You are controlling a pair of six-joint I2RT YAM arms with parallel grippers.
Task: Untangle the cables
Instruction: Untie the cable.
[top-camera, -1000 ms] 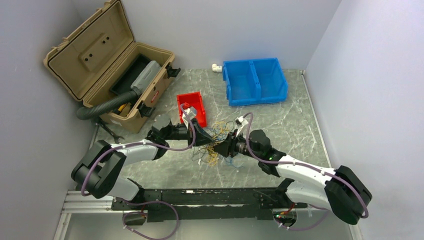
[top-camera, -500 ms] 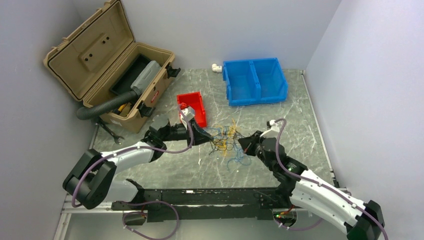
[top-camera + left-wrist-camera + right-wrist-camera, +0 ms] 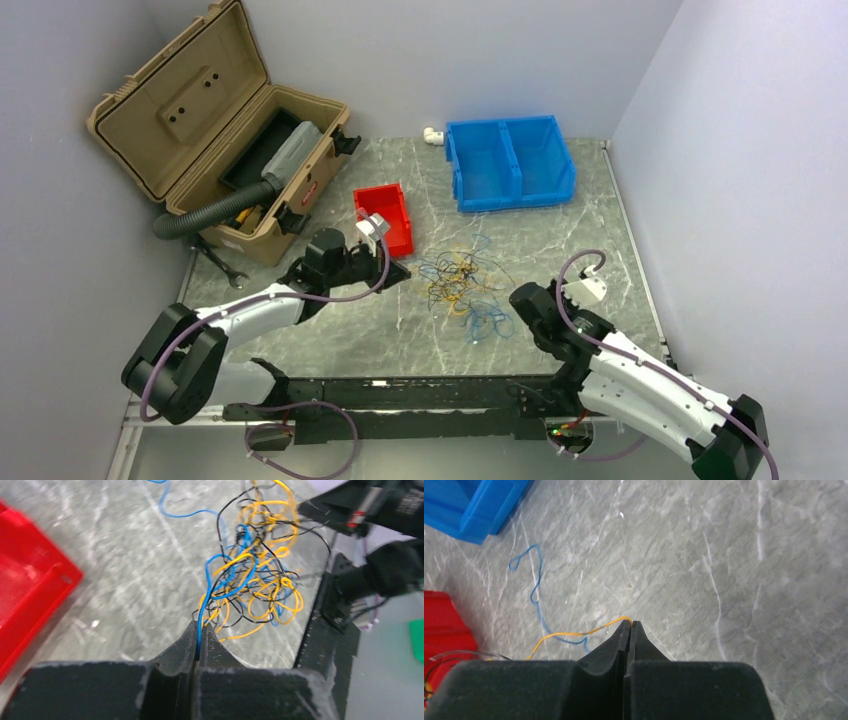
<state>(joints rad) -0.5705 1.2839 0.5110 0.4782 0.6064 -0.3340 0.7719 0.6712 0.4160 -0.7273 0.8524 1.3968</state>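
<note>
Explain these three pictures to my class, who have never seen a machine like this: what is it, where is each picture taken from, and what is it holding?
This is a robot with two arms fixed at the near edge of a table. The wide picture looks down from above and behind the arms. The other two come from a small camera on each wrist, looking along that arm's pincer. On the table lie a tangle of wires in blue, yellow and black, a red bin and a blue bin, with an open toolbox at the far left. The left gripper is closed on a blue wire leading into the tangle. The right gripper is closed on a yellow wire.
</note>
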